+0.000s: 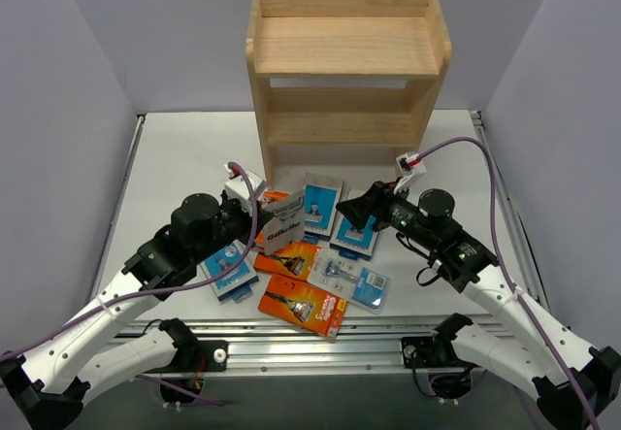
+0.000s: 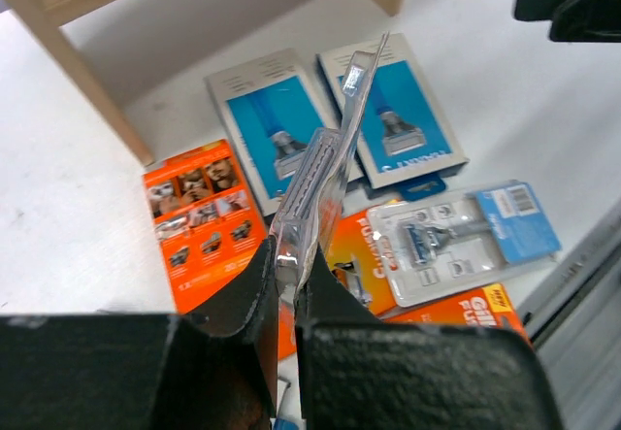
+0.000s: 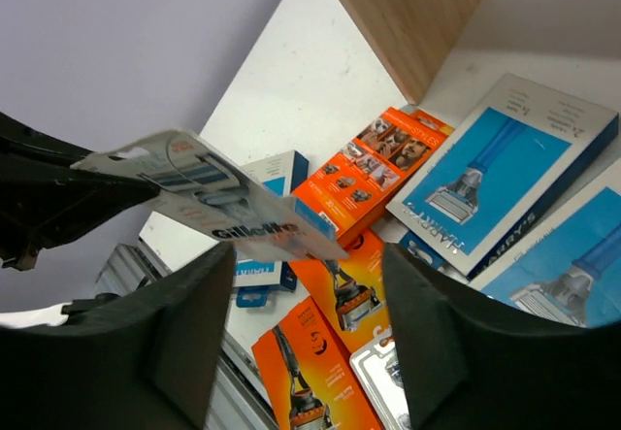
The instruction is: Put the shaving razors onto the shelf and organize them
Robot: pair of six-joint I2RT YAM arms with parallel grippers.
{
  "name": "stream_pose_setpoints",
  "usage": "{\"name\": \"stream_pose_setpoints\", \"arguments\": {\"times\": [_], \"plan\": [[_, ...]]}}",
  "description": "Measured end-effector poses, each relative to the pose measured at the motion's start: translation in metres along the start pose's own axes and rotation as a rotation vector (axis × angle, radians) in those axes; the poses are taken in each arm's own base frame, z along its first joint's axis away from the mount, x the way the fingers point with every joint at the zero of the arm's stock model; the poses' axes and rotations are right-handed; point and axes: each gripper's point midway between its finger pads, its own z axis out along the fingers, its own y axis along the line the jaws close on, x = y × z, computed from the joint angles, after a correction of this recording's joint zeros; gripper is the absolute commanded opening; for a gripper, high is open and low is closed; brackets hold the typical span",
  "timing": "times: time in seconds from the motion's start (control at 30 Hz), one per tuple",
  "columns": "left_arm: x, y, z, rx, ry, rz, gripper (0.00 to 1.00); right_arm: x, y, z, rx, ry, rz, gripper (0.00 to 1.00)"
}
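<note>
- Step in hand, my read: left pincer (image 2: 291, 289) takes one card (image 2: 315, 173) to the shelf (image 1: 344, 47), and right pincer (image 3: 309, 260) needs to get clear.
- Do it well: pull the right arm away from the card's free end first, so nothing knocks it.
- Grip is on one end only. The card is thin and long and will likely flex or pivot, so go slow with no sharp wrist turns.
- Raise it above the packs (image 1: 320, 202) before heading back, or the free end may drag them.
- Come at a tier from the front, square on, because the side panels close it in.
- Set the card hard against one side so the rest have room.
- Left pincer: jaws together, clamped on the card's near end, fingers (image 2: 238, 299) pressed on the plastic.
- Right pincer: jaws wide apart, holding nothing. The card's tip sits just ahead of the gap; cannot tell if it touches a finger.
- Card: in the air between the two pincers, over the packs, in front of the shelf's left foot.
- Other packs: flat on the worktop (image 1: 184, 148) in front of the shelf, some overlapping.
- None seen on the shelf tiers.
</note>
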Motion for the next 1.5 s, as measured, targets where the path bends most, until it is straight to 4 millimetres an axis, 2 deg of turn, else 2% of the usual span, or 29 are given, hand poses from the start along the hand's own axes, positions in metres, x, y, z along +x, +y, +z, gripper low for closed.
{"name": "stream_pose_setpoints", "arguments": {"times": [0.1,0.43,0.53,0.87,1.1,1.13,1.2,1.23,1.33,1.37,1.43,1.47,1.5], "plan": [[0.003,0.013,-0.001,-0.093,0.012,0.013,0.02,0.006,-0.005,0.006,0.023,0.022,0.053,0.48],[0.009,0.063,-0.018,-0.42,0.062,0.053,0.02,0.022,-0.005,0.014,0.019,0.043,0.191,0.52],[0.01,0.069,-0.021,-0.464,0.077,0.06,0.02,0.023,0.003,0.019,-0.01,0.047,0.201,0.52],[0.012,0.079,-0.026,-0.533,0.087,0.06,0.02,0.062,0.015,0.042,-0.047,0.147,0.229,0.56],[0.039,0.087,-0.01,-0.587,0.211,0.101,0.02,0.073,0.006,0.047,0.002,0.166,0.228,0.62],[0.044,0.088,-0.007,-0.6,0.24,0.111,0.06,0.074,0.001,0.047,0.028,0.163,0.229,0.63],[0.054,0.09,0.0,-0.615,0.293,0.126,0.18,0.078,-0.015,0.046,0.107,0.158,0.236,0.68],[0.059,0.09,0.004,-0.62,0.322,0.135,0.43,0.081,-0.023,0.044,0.143,0.156,0.239,0.7],[0.066,0.09,0.013,-0.627,0.365,0.145,0.6,0.098,-0.056,0.034,0.264,0.156,0.265,0.7],[0.068,0.09,0.014,-0.627,0.375,0.145,0.74,0.106,-0.07,0.03,0.305,0.158,0.279,0.69],[0.07,0.09,0.014,-0.623,0.384,0.146,0.84,0.121,-0.096,0.021,0.383,0.169,0.305,0.68],[0.07,0.09,0.014,-0.624,0.386,0.143,0.92,0.13,-0.107,0.016,0.414,0.18,0.319,0.67],[0.07,0.09,0.014,-0.625,0.386,0.142,0.96,0.137,-0.116,0.012,0.443,0.187,0.33,0.66]]}}
